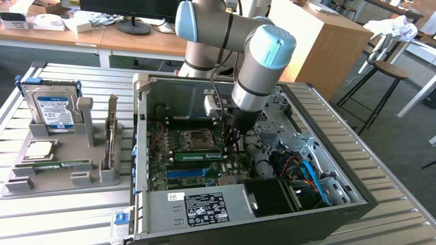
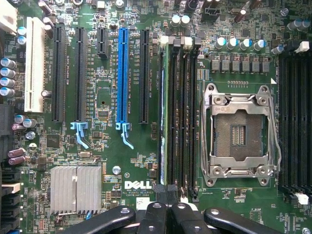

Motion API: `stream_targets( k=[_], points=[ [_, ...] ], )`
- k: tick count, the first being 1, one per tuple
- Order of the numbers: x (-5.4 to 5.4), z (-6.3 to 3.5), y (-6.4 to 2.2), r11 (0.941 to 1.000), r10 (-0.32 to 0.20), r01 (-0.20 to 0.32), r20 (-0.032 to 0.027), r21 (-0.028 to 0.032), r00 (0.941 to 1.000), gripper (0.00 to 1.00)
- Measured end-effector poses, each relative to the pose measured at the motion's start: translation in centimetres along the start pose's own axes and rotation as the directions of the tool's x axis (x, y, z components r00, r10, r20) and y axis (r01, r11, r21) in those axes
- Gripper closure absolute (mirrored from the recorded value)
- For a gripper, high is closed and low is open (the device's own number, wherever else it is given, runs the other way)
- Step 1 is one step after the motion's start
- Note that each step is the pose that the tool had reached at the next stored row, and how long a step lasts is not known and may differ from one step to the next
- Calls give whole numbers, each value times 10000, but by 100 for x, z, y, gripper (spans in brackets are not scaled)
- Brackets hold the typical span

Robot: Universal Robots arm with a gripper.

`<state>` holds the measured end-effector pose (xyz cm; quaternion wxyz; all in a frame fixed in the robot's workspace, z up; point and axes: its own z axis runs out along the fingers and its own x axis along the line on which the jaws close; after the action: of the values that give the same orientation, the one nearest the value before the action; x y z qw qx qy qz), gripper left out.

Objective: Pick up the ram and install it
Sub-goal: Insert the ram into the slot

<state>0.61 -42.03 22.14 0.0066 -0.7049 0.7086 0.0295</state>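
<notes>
Already, the pictures suggest most of the work is behind the arm.

Ram: the long, thin green circuit-board stick point(image 2: 166, 112) stands on edge in the slot of the black memory bank nearest the blue expansion slot, just left of centre in the wrist view; in the exterior view a green strip point(image 1: 197, 155) lies across the board below the processor socket, at the centre of the frame.

Seating: the stick appears to sit low in its slot, but whether the white end latches have clicked home cannot be told.

Gripper: the black-fingered pincer point(image 2: 165, 214) at the bottom middle of the wrist view is pressed together, with nothing visible between its fingers; it sits just beyond the near end of the stick, and contact cannot be judged.

Arm: the grey and pale-blue robot arm point(image 1: 262, 61) reaches down into the open grey computer case point(image 1: 320, 204) from the upper centre of the exterior view.

Motherboard: the green Dell board point(image 2: 107, 146) shows an empty silver-framed processor socket point(image 2: 239, 129) right of the memory slots.

Parts stand: the grey holder point(image 1: 54, 158) at the left of the exterior view carries the blue-labelled silver hard drive point(image 1: 54, 109) and a square silver processor chip point(image 1: 39, 149).

Progress: picking up looks done and installing looks nearly or fully done; final latching is unconfirmed.
</notes>
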Motion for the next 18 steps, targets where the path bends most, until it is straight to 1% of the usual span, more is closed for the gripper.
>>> stream_targets(
  k=[5, 8, 10, 18],
  points=[
    [-1, 1, 0, 10000, 0, 0, 4, 1, 10000, 90],
    [-3, -21, 1, 10000, 3, -3, 18, -7, 10000, 90],
    [-4, -62, 2, 10000, 2, -2, 3, -14, 10000, 90],
    [-13, -252, 7, 10000, 2, -2, 3, -28, 10000, 90]
  ],
)
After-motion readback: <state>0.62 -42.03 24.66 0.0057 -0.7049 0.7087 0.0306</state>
